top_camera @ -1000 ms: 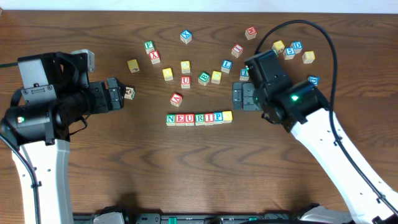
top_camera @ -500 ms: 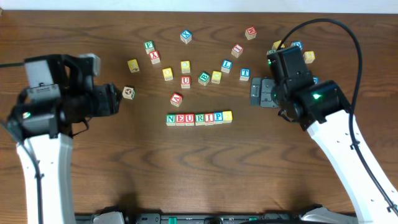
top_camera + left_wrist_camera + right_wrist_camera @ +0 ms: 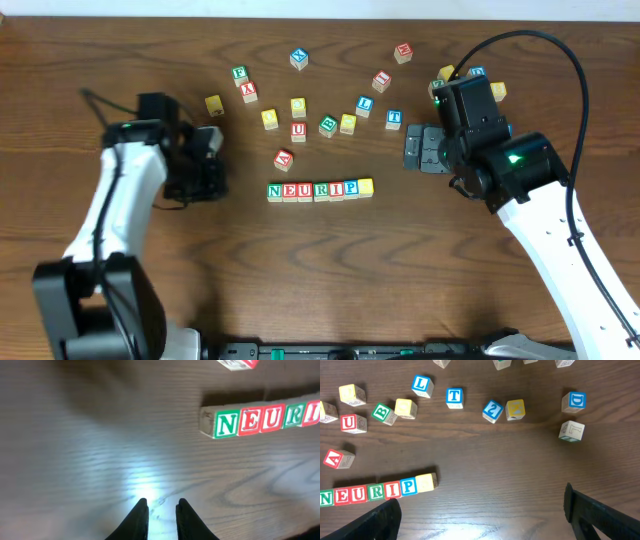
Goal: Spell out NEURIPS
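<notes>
Tabletop [image 3: 320, 290] of dark wood bears cube row [image 3: 320, 189]; perhaps wall [image 3: 300, 6] beyond.

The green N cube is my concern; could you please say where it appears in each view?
Overhead: the green N cube is the left end of the row, near the picture's middle.
Left wrist: the green N cube sits upper right.
Right wrist: the green N cube is at the bottom-left edge, partly cropped.
Shared landmark: the red E cube, next in line.

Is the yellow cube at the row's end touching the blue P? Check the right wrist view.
Yes, the yellow cube sits flush against the blue P cube, with no gap showing between them.
</notes>
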`<state>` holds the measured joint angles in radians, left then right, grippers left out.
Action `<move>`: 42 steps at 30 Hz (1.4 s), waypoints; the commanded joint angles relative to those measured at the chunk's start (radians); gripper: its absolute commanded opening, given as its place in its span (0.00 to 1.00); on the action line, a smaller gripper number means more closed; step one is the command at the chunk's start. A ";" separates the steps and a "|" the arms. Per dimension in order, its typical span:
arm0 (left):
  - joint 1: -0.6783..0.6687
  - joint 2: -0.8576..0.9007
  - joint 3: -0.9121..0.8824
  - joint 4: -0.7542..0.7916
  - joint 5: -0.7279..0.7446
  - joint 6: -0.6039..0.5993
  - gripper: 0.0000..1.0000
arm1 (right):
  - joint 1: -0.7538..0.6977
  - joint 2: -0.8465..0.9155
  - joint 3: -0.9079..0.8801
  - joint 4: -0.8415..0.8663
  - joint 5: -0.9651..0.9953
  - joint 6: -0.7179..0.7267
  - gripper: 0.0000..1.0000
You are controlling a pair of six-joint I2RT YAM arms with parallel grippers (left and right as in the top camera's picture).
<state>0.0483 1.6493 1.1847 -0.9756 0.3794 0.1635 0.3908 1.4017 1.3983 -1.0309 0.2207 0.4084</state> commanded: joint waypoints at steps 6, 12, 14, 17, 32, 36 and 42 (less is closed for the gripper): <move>-0.100 0.154 -0.013 0.096 -0.032 0.019 0.19 | -0.004 -0.014 0.002 -0.017 0.013 -0.013 0.99; -0.100 0.159 -0.047 0.140 -0.032 0.019 0.19 | -0.004 -0.014 0.002 -0.016 0.013 -0.013 0.99; -0.100 0.159 -0.069 0.160 -0.032 0.019 0.19 | -0.004 -0.014 0.002 -0.016 0.013 -0.013 0.99; -0.100 0.160 -0.088 0.179 -0.027 0.003 0.19 | -0.004 -0.014 0.002 -0.013 0.012 -0.013 0.99; -0.101 0.160 -0.103 0.286 -0.024 -0.091 0.13 | -0.004 -0.014 0.002 -0.009 -0.014 -0.013 0.99; -0.126 0.160 -0.106 0.299 -0.024 -0.091 0.14 | -0.004 -0.014 0.002 -0.009 -0.018 -0.007 0.99; -0.205 0.160 -0.122 0.352 -0.025 -0.117 0.13 | -0.004 -0.014 0.002 -0.011 -0.018 -0.005 0.99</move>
<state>-0.1207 1.7992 1.0767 -0.6319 0.3603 0.0704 0.3908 1.4017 1.3983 -1.0405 0.2047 0.4088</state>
